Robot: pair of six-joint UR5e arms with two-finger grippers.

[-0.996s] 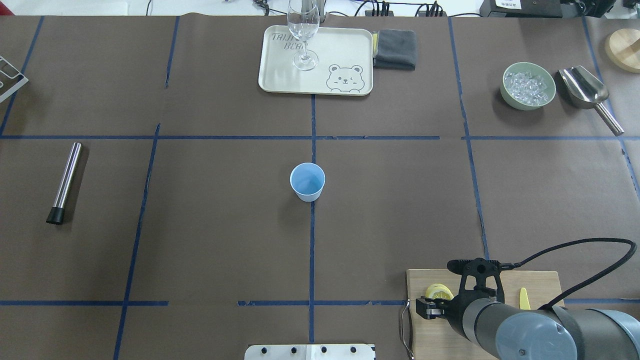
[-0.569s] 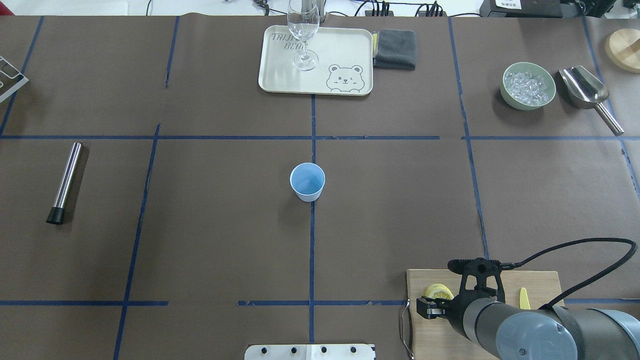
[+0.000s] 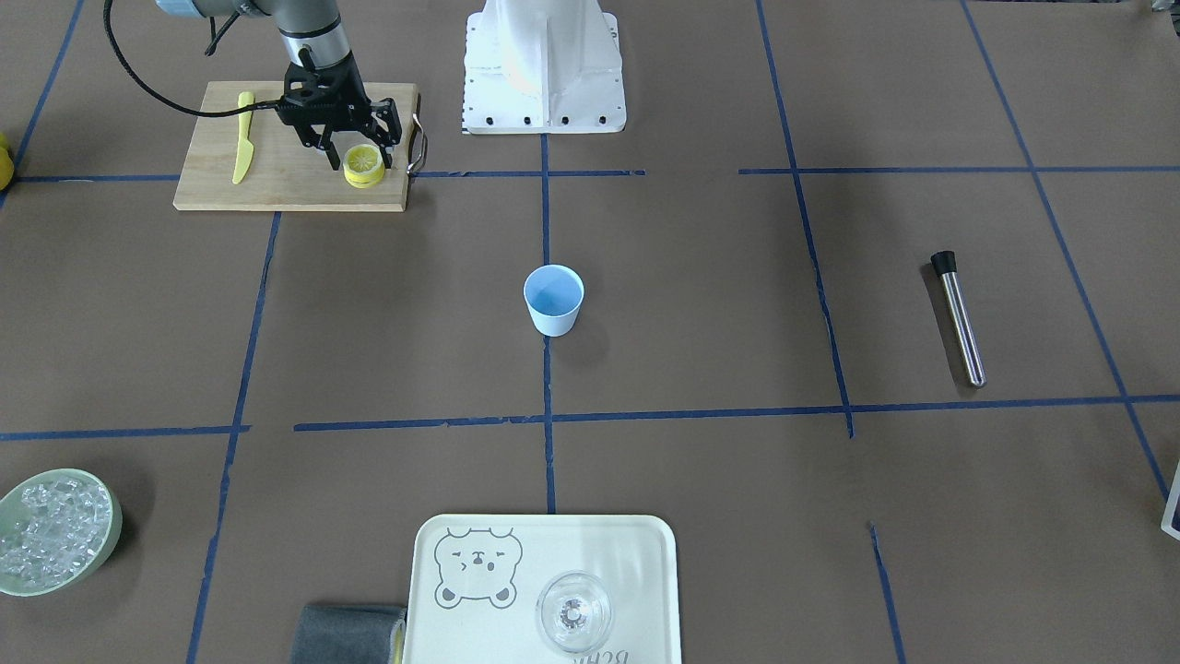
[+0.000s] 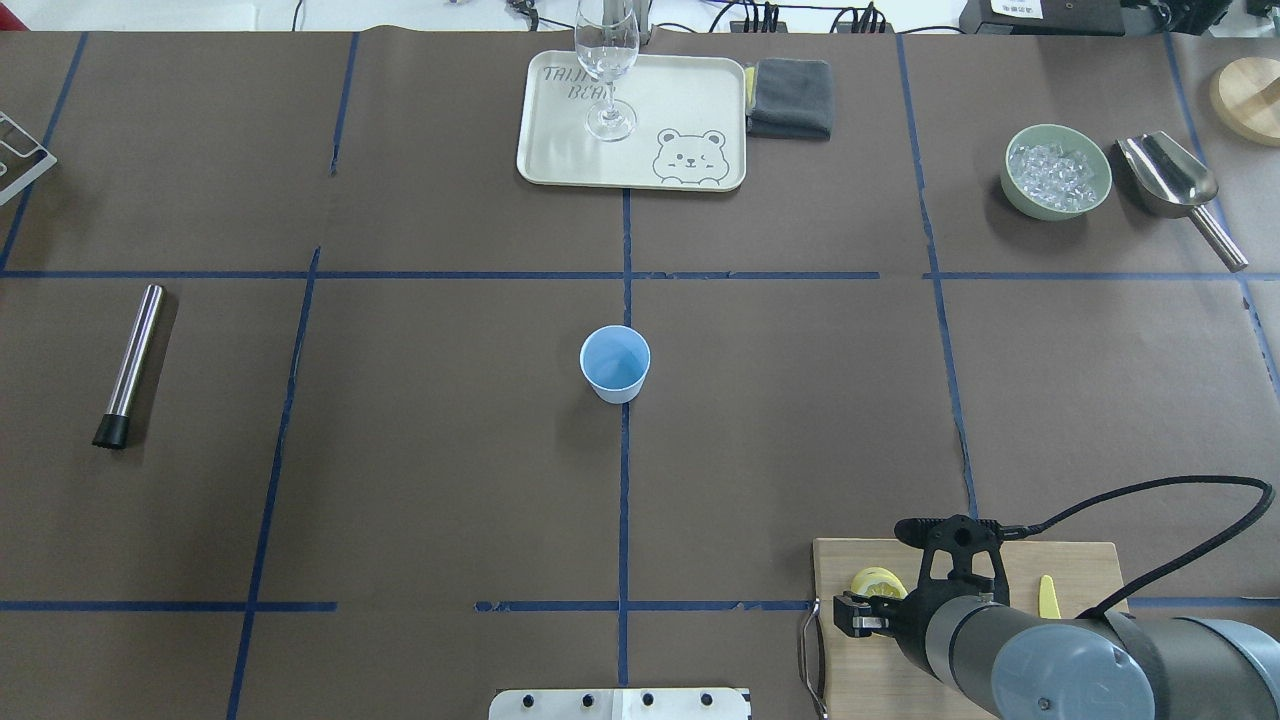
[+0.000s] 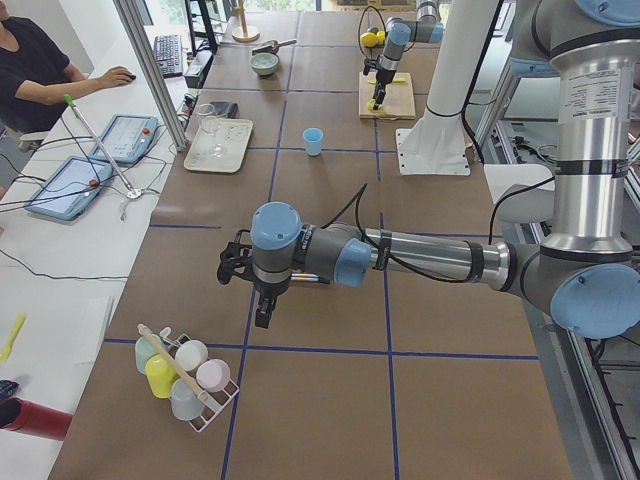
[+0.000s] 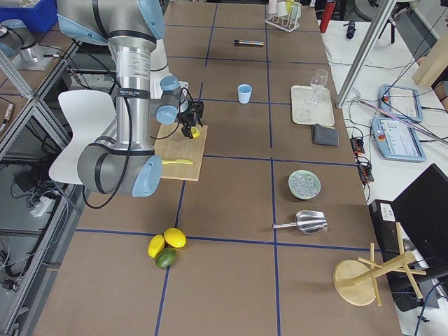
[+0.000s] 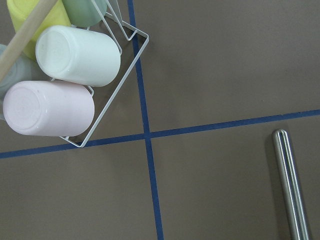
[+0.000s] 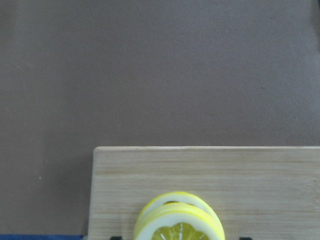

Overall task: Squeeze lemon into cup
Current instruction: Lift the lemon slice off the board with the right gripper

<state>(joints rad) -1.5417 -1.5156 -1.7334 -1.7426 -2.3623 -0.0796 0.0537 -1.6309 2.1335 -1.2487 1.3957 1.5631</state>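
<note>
Table (image 4: pixel 400 450) papered brown, gridded in blue tape (image 4: pixel 622 500); white desk (image 5: pixel 60 250) with two tablets (image 5: pixel 125 138) alongside. One light-blue cup (image 4: pixel 614 362) upright mid-table. Nearer the robot than the cup, one wooden board (image 3: pixel 277 189) bearing two stacked lemon slices (image 3: pixel 363 162), right gripper (image 3: pixel 361 164) parted astride them. Left gripper (image 5: pixel 262 312) far off the cup; aperture not discernible.

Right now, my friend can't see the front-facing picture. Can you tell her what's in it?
The right arm's tool is open, one finger each side of stacked lemon slices on a wooden board. A blue cup stands mid-table, apart from it.
</note>
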